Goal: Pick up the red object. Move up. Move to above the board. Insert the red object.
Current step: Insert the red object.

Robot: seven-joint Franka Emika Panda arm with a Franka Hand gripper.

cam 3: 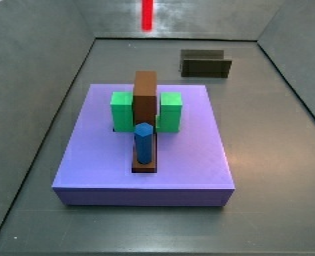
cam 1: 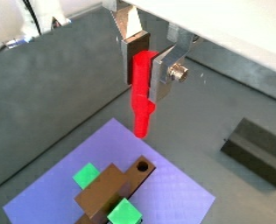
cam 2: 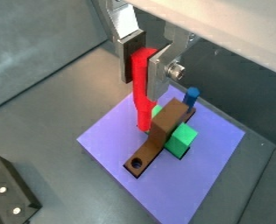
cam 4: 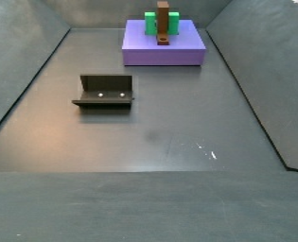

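Observation:
My gripper point(cam 1: 147, 73) is shut on the red object point(cam 1: 141, 103), a thin red stick that hangs down from between the fingers, in both wrist views point(cam 2: 141, 98). It is held high above the floor, beside the board point(cam 1: 112, 189), a brown plank standing on the purple platform point(cam 1: 58, 194) with a hole point(cam 1: 144, 164) at one end. In a side view only the stick's lower end point(cam 3: 148, 14) shows, behind and above the board point(cam 3: 145, 108). The gripper is out of view in both side views.
Two green cubes point(cam 3: 122, 110) point(cam 3: 171, 110) flank the board. A blue peg point(cam 3: 142, 142) stands in the board's other end. The fixture point(cam 4: 104, 91) stands on the grey floor away from the platform point(cam 4: 164, 49). Grey walls enclose the floor.

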